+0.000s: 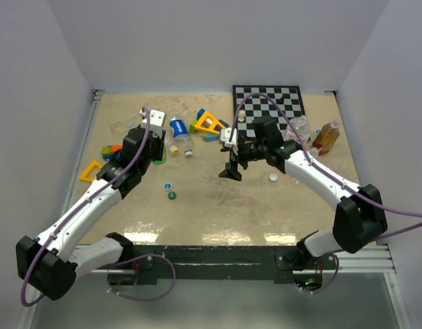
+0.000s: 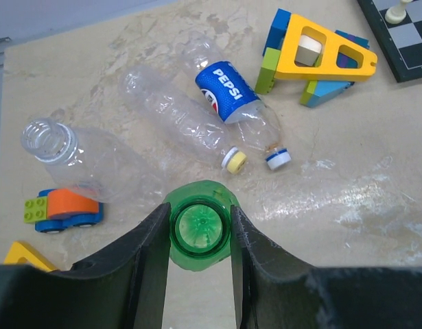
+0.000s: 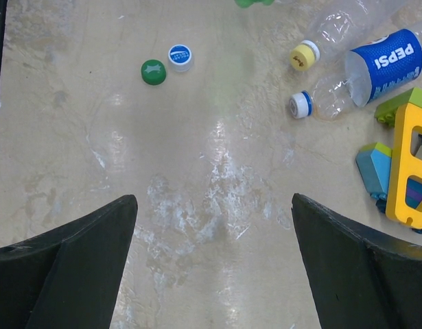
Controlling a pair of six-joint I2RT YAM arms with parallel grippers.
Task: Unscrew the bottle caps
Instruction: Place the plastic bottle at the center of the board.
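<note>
Where it lies, cap (image 3: pixel 154 71) looks green.

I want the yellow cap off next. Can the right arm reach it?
Probably yes. The right end effector hangs open, and the yellow cap lies ahead of it with the Pepsi bottle's neck in between.

White arms (image 1: pixel 84 211), black joints (image 1: pixel 360 219); purple cables (image 1: pixel 406 225) (matte black fingers (image 2: pixel 128 274))
</note>
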